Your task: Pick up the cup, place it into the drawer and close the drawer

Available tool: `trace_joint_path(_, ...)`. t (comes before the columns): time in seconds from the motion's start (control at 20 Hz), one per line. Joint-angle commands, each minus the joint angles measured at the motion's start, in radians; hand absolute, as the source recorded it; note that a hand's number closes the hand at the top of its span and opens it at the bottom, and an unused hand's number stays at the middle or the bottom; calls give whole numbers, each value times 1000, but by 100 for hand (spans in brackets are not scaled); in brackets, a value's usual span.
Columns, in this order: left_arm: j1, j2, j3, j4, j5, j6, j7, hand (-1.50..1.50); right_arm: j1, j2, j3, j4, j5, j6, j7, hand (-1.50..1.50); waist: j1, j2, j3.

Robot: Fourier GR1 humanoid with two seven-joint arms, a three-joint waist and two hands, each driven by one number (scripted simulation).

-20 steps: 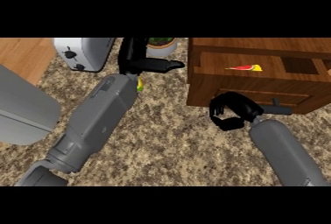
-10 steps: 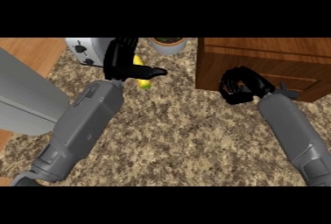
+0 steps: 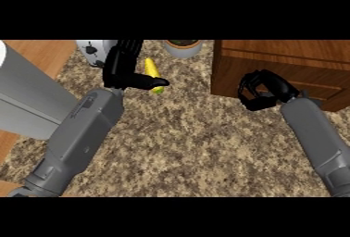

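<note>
Head view: drawer (image 3: 287,69) now reads shut where it stood open before, right hand (image 3: 263,90) clenched empty against its front, left hand (image 3: 126,69) released near counter's far edge; task likely complete.

My matt black left hand (image 3: 125,69) lies over the rough-looking speckled brown stone counter (image 3: 198,139), while at two o'clock stands the smooth brown wooden drawer cabinet (image 3: 287,65).
</note>
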Motion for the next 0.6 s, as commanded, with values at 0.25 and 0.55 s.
trace_joint_path(0.25, 30, 24, 0, -29, 11, -47, 10, -150, -165, -150, -102, 12, -35, -30, 71, 150, 46, 22, -9)
trace_joint_path(0.55, 43, 28, -2, -41, 14, -61, 12, -150, -146, -148, -118, -13, -71, 5, 75, 150, 61, 27, -8)
